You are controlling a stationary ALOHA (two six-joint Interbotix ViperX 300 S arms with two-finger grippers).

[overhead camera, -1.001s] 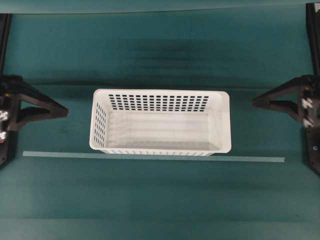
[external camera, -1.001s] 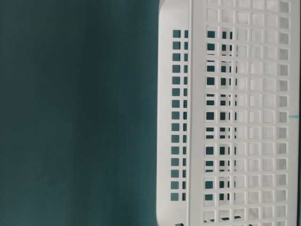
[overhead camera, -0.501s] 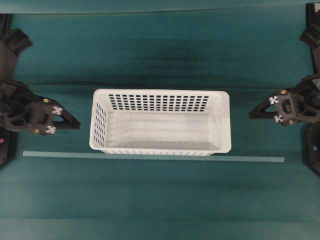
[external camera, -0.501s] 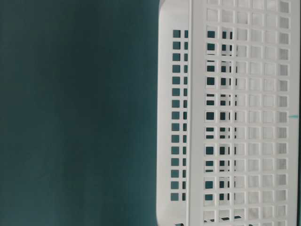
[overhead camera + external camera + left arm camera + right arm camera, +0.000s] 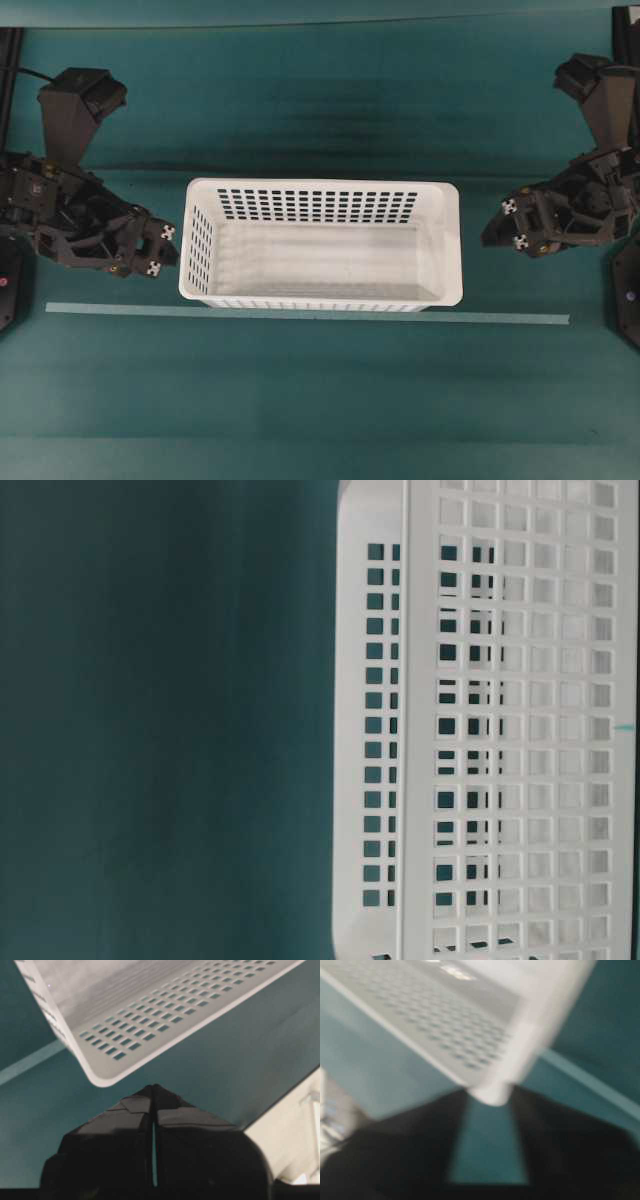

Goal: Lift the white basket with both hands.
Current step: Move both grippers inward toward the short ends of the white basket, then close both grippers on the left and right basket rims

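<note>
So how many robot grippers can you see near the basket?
2. The left gripper is just off the left end of the white basket, jaws shut. The right gripper is off the basket's right end, farther from it, jaws apart. Neither touches it.

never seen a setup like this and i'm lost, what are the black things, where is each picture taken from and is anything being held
The black things are two robot arms, each ending in a gripper. The overhead picture shows the left gripper and right gripper at the short ends of a white basket that sits empty on a green table, beside a pale strip. The sideways picture is a low camera looking close at the basket's holed wall. The other two come from cameras on the wrists: the left gripper is shut just short of a basket corner; the right view is blurred, its jaws apart. Nothing is held yet.
</note>
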